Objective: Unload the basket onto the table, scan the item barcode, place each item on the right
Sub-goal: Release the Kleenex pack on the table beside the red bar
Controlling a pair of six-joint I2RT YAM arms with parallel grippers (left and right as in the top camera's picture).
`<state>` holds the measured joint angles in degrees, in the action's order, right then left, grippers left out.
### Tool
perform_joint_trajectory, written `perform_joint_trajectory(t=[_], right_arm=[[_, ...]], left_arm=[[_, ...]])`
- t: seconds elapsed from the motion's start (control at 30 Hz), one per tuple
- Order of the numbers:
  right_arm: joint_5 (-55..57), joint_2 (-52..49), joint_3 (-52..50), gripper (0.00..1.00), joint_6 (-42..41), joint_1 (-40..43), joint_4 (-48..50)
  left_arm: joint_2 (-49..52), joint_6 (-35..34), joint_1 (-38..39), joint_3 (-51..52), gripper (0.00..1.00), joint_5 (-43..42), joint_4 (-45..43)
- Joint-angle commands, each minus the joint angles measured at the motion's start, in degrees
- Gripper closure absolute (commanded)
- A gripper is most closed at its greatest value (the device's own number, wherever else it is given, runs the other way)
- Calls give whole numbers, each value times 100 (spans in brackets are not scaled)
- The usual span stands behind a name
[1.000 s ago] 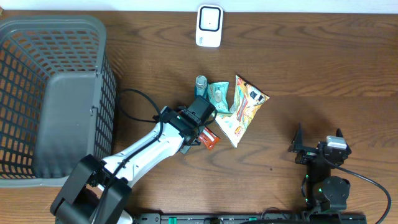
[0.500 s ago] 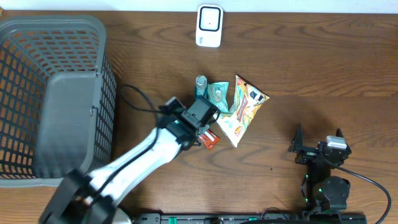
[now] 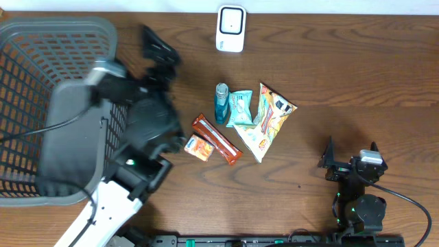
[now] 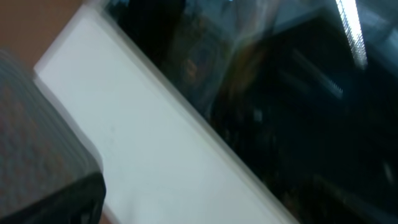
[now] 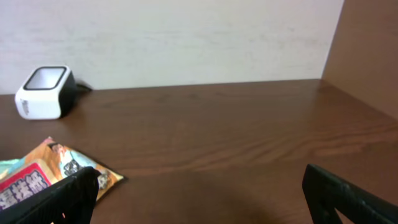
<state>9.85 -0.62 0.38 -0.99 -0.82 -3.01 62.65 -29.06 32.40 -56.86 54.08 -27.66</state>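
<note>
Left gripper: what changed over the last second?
The left gripper swung up and left, off the items, towards the basket; blur hides its jaws. The orange bar and small orange packet it covered now lie free on the table. The bottle, snack bag, scanner and right gripper stayed put.

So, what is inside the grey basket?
No item shows inside the basket, only its bare floor and mesh walls. The left arm crosses its right side, so that part is covered and cannot be checked.
</note>
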Motion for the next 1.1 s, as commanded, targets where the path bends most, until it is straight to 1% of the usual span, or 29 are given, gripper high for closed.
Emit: perform_joint_trajectory(t=[0.0, 0.07, 0.13, 0.17, 0.2, 0.4, 0.47, 0.73, 0.93, 1.07], right_arm=[[9, 31, -7, 1, 44, 42, -22], [7, 31, -7, 1, 44, 42, -22], [7, 31, -7, 1, 44, 42, -22], [7, 31, -7, 1, 44, 42, -22], [7, 31, -7, 1, 44, 42, -22], [7, 31, -7, 1, 44, 42, -22], [7, 31, -7, 1, 44, 42, -22], [7, 31, -7, 1, 44, 42, -22], [7, 31, -7, 1, 44, 42, -22], [7, 31, -7, 1, 44, 42, -22]], left_arm=[[-31, 4218, -420, -28, 2, -1051, -675], [-31, 5619, -520, -28, 3, -1768, -382], [-28, 6612, -533, -28, 2, -1976, 243], [-31, 6870, -533, -28, 3, -2017, 623], [-59, 7066, -535, -26, 3, -2341, 1034], [-140, 7123, -555, -26, 2, -4304, 2297], [-160, 7123, -555, -22, 2, -4640, 2590], [-356, 7114, -562, 44, 2, -4712, 2695], [-804, 6581, -560, 44, 2, -5149, 2739], [-1145, 6463, -562, 44, 2, -5222, 2743]])
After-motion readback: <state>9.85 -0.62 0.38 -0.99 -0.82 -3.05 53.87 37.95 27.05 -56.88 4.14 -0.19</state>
